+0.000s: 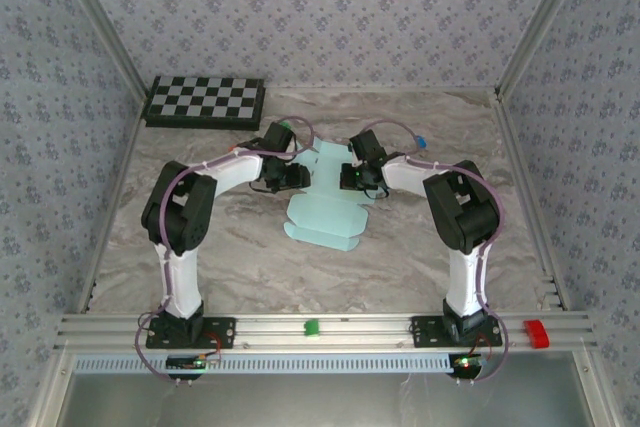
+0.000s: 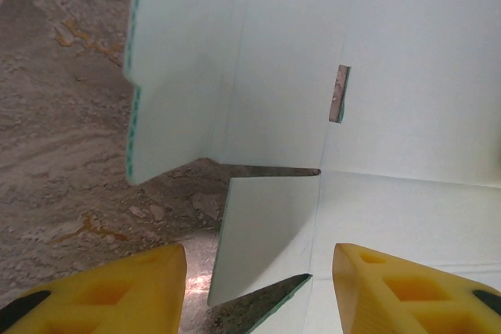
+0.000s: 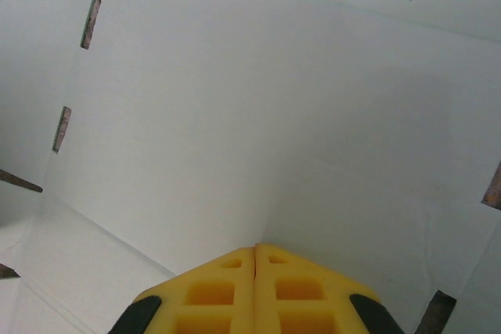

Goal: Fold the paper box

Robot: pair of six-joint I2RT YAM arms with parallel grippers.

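Paper box (image 1: 322, 215) mid-desk (image 1: 420, 262), mostly flat. Left claw (image 2: 258, 271) spread, straddling small flap (image 2: 266, 232) at sheet's 9 o'clock; right claw (image 3: 256, 249) pressed together on panel (image 3: 274, 115) at 3 o'clock. Pin w/ right, lift flap slowly along crease.

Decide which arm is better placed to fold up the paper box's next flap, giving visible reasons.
Left, probably. The left pincer is open, with a small, slightly lifted flap of the paper box between its fingers. The right pincer is shut over a flat panel, with no edge to grip.
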